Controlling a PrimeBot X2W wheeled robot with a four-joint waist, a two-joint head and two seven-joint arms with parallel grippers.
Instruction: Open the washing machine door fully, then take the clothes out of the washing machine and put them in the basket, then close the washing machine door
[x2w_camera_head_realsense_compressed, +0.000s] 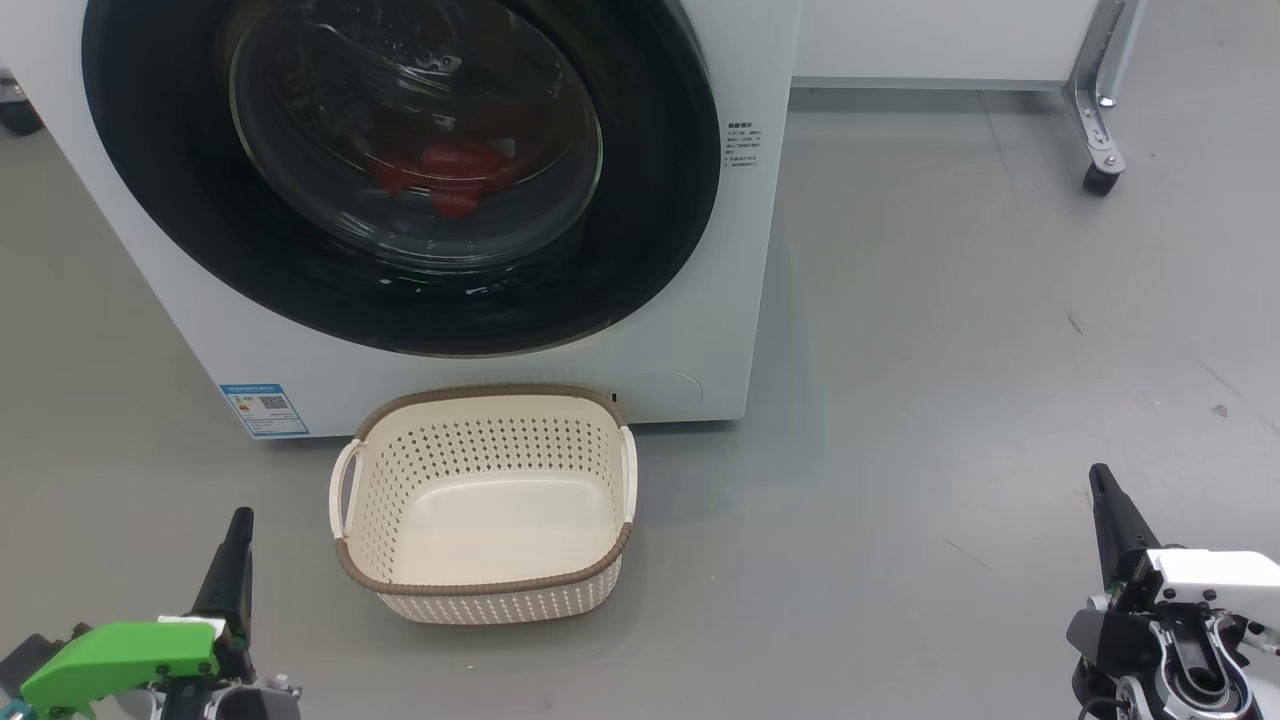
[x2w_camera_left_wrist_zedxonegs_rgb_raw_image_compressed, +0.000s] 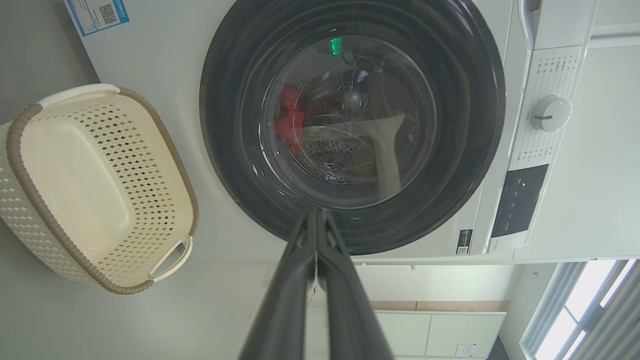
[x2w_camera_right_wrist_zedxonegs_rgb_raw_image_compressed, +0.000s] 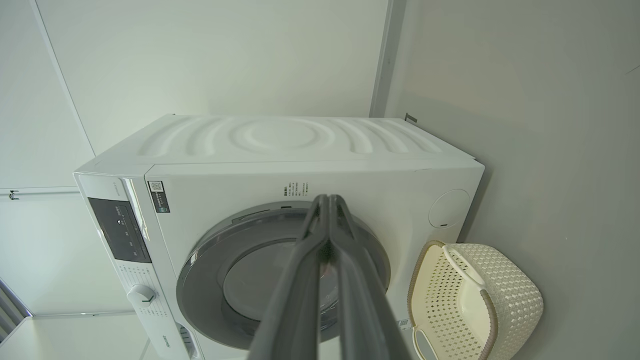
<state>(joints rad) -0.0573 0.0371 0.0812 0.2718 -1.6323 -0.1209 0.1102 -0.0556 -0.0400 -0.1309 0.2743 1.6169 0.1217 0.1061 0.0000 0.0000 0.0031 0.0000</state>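
Down in the near left corner the robot's left hand (x2w_camera_head_realsense_compressed: 236, 530) hangs over the grey floor (x2w_camera_head_realsense_compressed: 950, 350), its two dark fingers squeezed flat against each other with nothing between them, pointing toward the far side. Just past it is the white washing machine (x2w_camera_head_realsense_compressed: 150, 270) with a small blue label (x2w_camera_head_realsense_compressed: 265, 408) at its lower left corner. The washing machine door (x2w_camera_head_realsense_compressed: 650, 200) is shut, glossy black rim flush on the front, and the red clothes (x2w_camera_head_realsense_compressed: 455, 170) sit inside the drum, visible through the glass bowl. The basket (x2w_camera_head_realsense_compressed: 480, 587) stands upright on the floor right in front of the machine's bottom edge, below the door and a bit to its right. Further right it's open floor, with a metal leg on a black caster (x2w_camera_head_realsense_compressed: 1098, 180) at the far right. In the near right corner the right hand (x2w_camera_head_realsense_compressed: 1102, 480) has its fingers together too, gripping nothing, well apart from the basket.
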